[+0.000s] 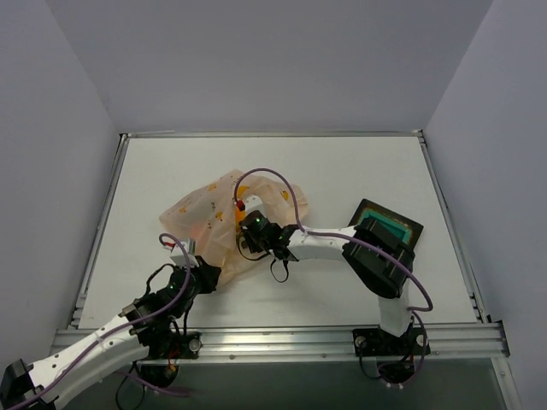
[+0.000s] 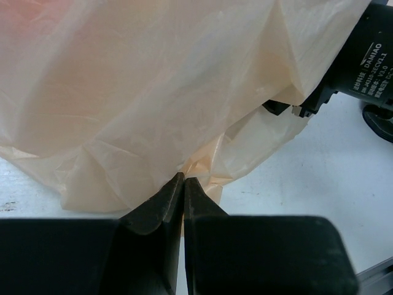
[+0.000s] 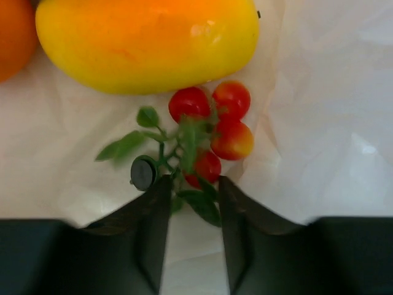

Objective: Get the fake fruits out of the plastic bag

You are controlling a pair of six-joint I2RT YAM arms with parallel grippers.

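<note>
Peach plastic bag (image 1: pixel 205 209): thin, crinkled and translucent, with small yellow banana prints. It lies crumpled on the white surface (image 1: pixel 342 171), left of centre in the top view.
Left fingers (image 2: pixel 183 182): pressed together, pinching a fold at the bag's near edge. The film rises from the pinch and fills most of the left wrist view.
Right fingers (image 3: pixel 164 193): parted and gripping nothing. They sit inside the bag with pale film beneath and around them, and green leaves of the sprig lie in the gap between the tips.
Mango (image 3: pixel 147 43): glossy, oblong and yellow-orange. It lies inside the bag, just beyond the sprig from the right fingers.
Orange (image 3: pixel 11 37): only an edge shows at the top left corner of the right wrist view. It is close against the mango, but whether they touch cannot be told.
Tomato sprig (image 3: pixel 212 129): four small red balls on a green stem with leaves. It lies on the bag film between the mango and the right fingers.
Dark cap (image 3: pixel 143 173): small and round, at the stem's end, just beside one right finger.
Teal tray (image 1: pixel 395 224): square and dark, on the surface to the right of the bag and apart from it. The right arm partly covers it.
</note>
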